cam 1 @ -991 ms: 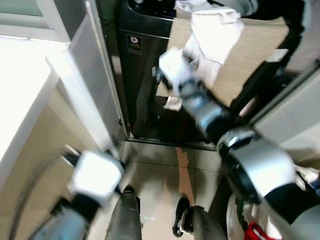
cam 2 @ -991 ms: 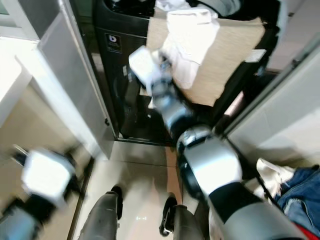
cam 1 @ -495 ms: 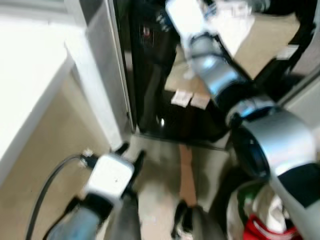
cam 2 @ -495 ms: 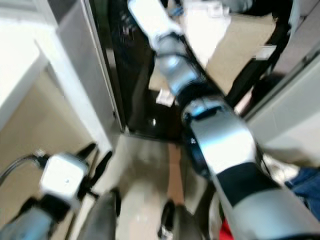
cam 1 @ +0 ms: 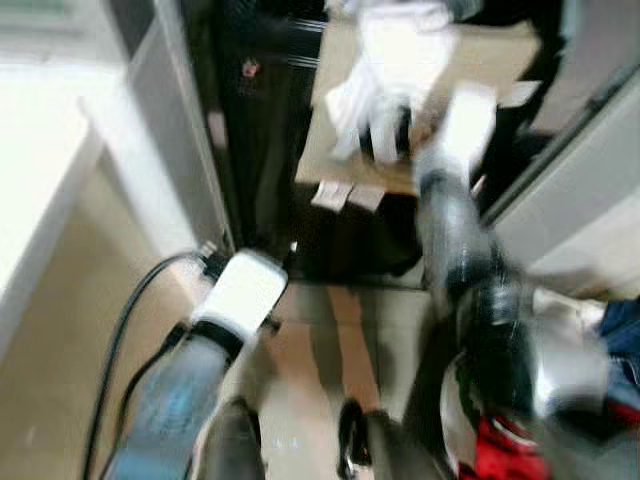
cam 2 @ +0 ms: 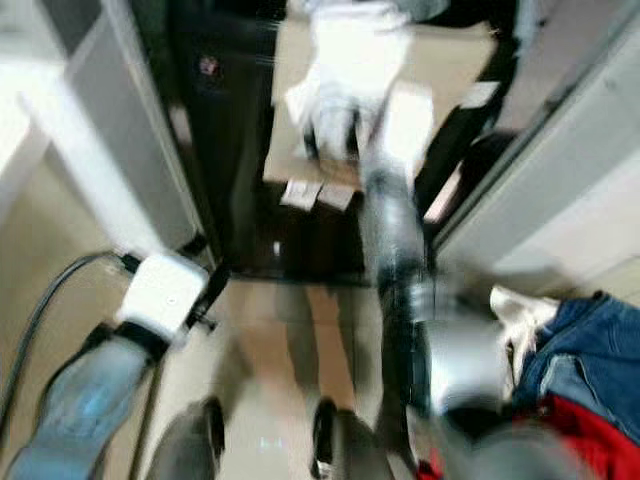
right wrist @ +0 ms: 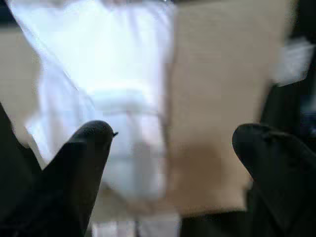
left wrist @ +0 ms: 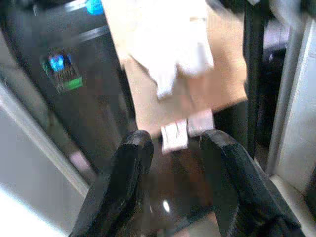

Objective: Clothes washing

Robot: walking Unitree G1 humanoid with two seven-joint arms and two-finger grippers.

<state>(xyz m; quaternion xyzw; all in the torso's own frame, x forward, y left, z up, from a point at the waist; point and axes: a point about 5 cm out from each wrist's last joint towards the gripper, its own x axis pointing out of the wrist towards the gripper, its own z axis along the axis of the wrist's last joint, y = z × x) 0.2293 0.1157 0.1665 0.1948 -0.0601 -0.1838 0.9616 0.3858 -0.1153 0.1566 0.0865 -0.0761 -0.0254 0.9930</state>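
Observation:
A white cloth [cam 1: 400, 60] hangs over a beige sheet [cam 1: 500, 80] draped over the front of the black washing machine [cam 1: 260, 110]. My right arm reaches forward, and my right gripper [cam 1: 386, 135] sits at the cloth's lower edge. In the right wrist view its fingers [right wrist: 84, 158] stand wide apart, open, with the white cloth [right wrist: 108, 89] just ahead and nothing clamped. My left gripper [cam 1: 262, 250] is held low in front of the machine. It is open and empty, with its fingers [left wrist: 131, 163] pointing at the machine's dark front [left wrist: 74, 98]. All views are blurred.
A pale wall panel [cam 1: 170, 150] and a white counter [cam 1: 40, 190] stand on the left. At the lower right a basket holds blue jeans [cam 2: 580, 360] and a red garment [cam 2: 570, 440]. My legs [cam 1: 235, 445] stand on the beige tiled floor.
My right arm has swung to the right, so its gripper is now at the cloth's lower edge. The left arm moved forward. The view also shifted.

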